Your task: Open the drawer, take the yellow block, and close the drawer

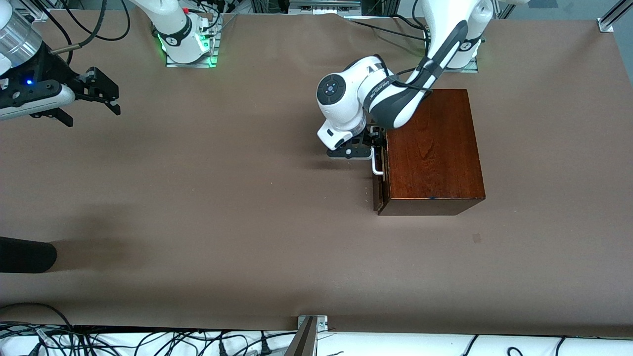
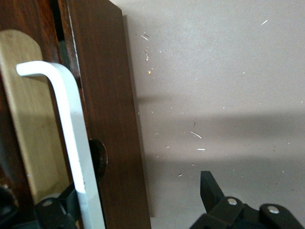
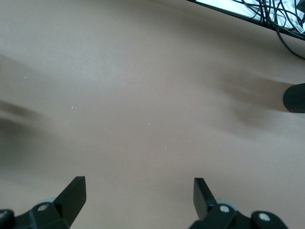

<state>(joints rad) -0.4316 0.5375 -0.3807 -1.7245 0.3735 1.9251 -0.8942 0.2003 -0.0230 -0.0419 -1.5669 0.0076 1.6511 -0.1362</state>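
The dark reddish-brown wooden box (image 1: 432, 148) stands toward the left arm's end of the table. Its drawer (image 1: 380, 190) is shut, and pale wood shows behind the handle in the left wrist view. My left gripper (image 1: 377, 141) is open at the white handle (image 1: 378, 167). In the left wrist view one finger (image 2: 50, 210) is on one side of the handle (image 2: 71, 129) and the other finger (image 2: 212, 188) is over the bare table, with my left gripper (image 2: 133, 191) spread wide. The yellow block is hidden. My right gripper (image 1: 106, 94) waits open and empty above the table; it also shows in its own wrist view (image 3: 138, 188).
A dark cylindrical object (image 1: 24, 254) pokes in at the right arm's end of the table, also in the right wrist view (image 3: 294, 98). Cables (image 1: 148, 341) lie along the table edge nearest the front camera. The arm bases (image 1: 190, 44) stand along the edge farthest from it.
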